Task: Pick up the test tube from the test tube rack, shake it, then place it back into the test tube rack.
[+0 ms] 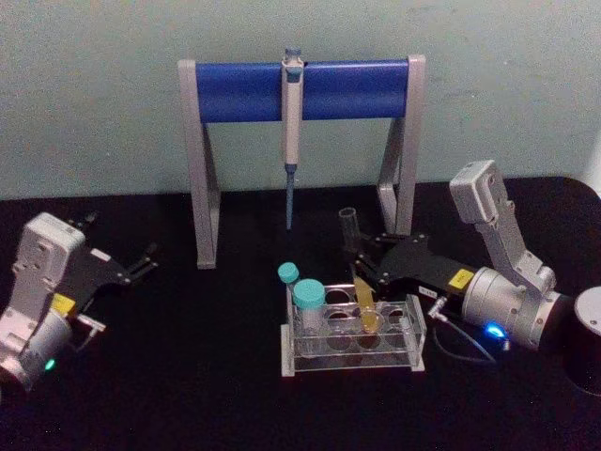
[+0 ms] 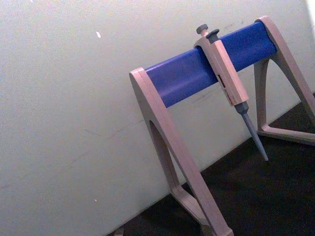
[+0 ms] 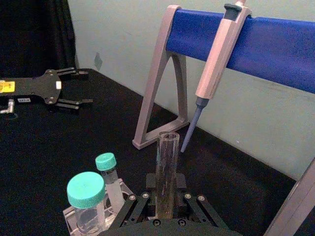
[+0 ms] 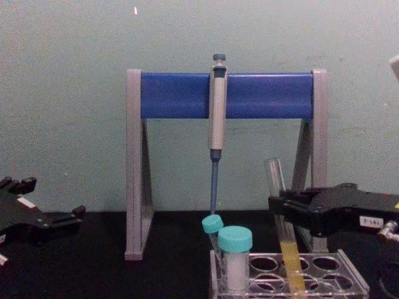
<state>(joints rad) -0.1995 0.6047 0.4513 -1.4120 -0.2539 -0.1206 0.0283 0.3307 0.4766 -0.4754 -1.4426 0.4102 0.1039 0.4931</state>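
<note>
My right end effector [image 4: 282, 208] grips the nearly upright test tube [image 4: 275, 180], its bottom in the test tube rack [image 4: 349, 274] below; my left end effector [image 1: 120, 237] rests open, far away.

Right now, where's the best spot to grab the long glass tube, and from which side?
Grip the test tube on its bare glass above the yellow liquid, where it sticks out of the test tube rack. Come from the robot's right: the right gripper is shut on it there, while teal-capped tubes crowd its left. The left gripper lies open, far off.
</note>
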